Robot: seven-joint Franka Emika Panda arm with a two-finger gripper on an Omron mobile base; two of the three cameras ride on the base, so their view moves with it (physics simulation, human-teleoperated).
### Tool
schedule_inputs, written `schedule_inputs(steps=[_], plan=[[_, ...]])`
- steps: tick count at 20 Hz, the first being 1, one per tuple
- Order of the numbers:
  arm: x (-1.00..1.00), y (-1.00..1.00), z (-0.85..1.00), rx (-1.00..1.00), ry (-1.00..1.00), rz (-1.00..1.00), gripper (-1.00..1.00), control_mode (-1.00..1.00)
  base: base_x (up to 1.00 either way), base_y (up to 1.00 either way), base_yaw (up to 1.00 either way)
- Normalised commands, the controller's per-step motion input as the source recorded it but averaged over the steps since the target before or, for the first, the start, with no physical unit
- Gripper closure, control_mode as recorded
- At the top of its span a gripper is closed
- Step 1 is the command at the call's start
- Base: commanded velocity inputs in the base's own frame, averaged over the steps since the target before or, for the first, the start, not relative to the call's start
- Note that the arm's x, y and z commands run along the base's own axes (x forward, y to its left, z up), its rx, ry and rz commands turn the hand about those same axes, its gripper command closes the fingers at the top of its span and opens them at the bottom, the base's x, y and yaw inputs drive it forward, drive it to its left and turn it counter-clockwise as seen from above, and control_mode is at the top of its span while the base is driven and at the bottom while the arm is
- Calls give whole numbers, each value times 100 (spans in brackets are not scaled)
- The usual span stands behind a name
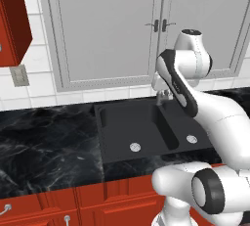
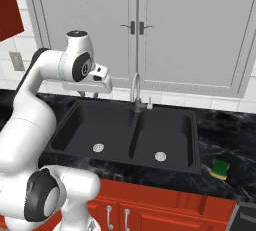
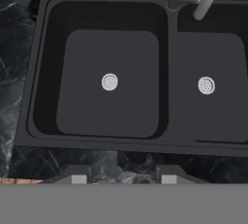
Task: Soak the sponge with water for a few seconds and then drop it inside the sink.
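Note:
The sponge (image 2: 220,168), yellow with a green top, lies on the black counter to the right of the sink (image 2: 196,140). My gripper (image 2: 86,95) hangs above the sink's left back corner, far from the sponge. In the hand view the gripper (image 3: 123,177) looks down on the sink (image 3: 29,97), open, with nothing between its fingertips (image 3: 80,177). Both basins are empty, each with a silver drain (image 3: 110,82). The gooseneck faucet (image 2: 135,87) stands behind the divider, and I see no water coming from it.
Grey wall cabinets (image 2: 135,25) rise behind the sink. Black marbled counter (image 1: 44,142) runs to the left of the sink (image 1: 105,122). Red drawers (image 1: 58,205) sit below, and a red cabinet (image 1: 12,19) hangs at the upper left.

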Motion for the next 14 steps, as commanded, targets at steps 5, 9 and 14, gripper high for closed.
schedule_inputs(steps=[5,9,14], plan=[[-14,-8,0,0,-1,0,-100,-100,0,0,0],[-35,-3,0,0,-4,0,-100,-100,0,0,0],[-27,-2,0,0,-6,0,-100,-100,0,0,0]])
